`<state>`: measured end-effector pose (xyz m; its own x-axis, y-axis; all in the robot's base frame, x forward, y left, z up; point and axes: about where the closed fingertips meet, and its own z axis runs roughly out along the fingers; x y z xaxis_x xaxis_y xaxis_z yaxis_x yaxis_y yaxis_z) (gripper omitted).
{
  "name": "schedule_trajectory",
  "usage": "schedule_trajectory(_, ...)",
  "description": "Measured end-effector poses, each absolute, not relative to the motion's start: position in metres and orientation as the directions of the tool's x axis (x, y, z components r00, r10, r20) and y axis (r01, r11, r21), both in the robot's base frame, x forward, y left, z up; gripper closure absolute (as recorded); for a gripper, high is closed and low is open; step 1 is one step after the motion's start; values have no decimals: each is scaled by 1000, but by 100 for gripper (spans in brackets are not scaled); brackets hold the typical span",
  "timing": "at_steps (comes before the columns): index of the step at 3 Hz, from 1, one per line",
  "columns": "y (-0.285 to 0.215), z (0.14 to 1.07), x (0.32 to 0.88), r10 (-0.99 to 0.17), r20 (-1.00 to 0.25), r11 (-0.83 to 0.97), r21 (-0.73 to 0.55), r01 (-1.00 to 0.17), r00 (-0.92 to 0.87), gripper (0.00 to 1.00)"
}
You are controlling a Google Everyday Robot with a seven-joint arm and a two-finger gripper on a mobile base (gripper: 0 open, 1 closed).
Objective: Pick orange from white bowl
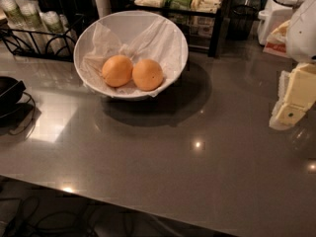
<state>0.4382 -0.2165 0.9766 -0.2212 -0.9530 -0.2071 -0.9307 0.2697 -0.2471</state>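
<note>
The white bowl (pixel 163 31), wide, shallow and lined with crumpled white paper, stands at the back middle of the grey counter. Two oranges lie side by side in it, close together. The right one has much the same tone as the other. The other, just as orange, is to its left. My gripper (pixel 292 102) is at the right edge of the view, well to the right of the bowl and a little nearer than it. It hangs above the counter and holds nothing that I can see.
A small black dish (pixel 7 90) sits at the left edge. A wire rack with cups (pixel 34 23) stands behind the bowl on the left, a shelf of packets (pixel 187 4) behind it, and a white appliance (pixel 276 11) at the back right. The counter's front edge (pixel 148 209) runs along the bottom.
</note>
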Motion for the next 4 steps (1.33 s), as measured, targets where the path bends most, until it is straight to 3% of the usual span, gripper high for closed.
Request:
schedule_trajectory(2,-200,977,453,-946,-252,270,-254,-929,-206,0)
schedule_trajectory(4,-104,994,519,-914,-399,205,-296,-933,-74,0)
